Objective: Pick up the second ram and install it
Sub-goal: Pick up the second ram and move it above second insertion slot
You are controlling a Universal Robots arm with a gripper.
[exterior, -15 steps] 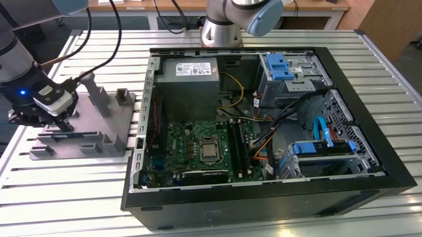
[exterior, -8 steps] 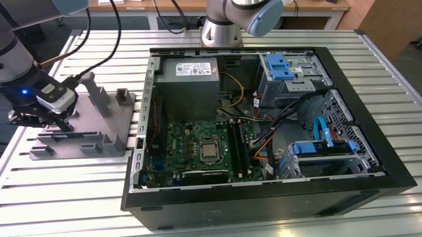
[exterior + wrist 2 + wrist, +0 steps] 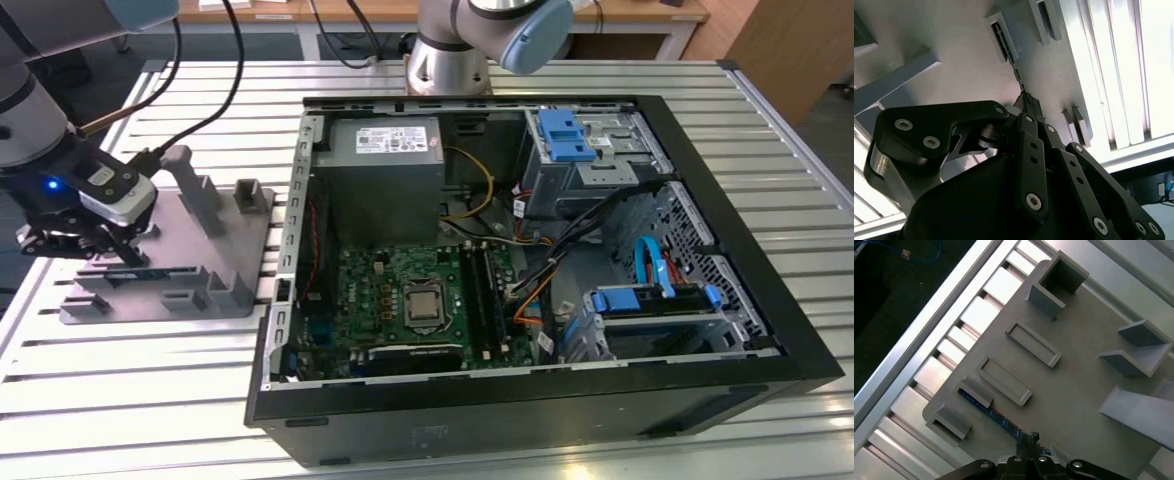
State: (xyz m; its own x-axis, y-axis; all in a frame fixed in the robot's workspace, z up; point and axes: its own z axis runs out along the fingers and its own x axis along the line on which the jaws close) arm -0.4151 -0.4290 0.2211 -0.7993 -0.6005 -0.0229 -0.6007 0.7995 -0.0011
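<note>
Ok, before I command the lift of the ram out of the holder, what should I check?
1. Tool on the second ram in the grey holder: ok.
2. Tool shut on the stick's edge: ok, seen in the second wrist view.
3. Ram free of the holder's end brackets: not ok, it lies seated in them.
4. Free motherboard slots: cannot tell.
5. Black cables clear of the slots: cannot tell; they hang close beside them.
</note>
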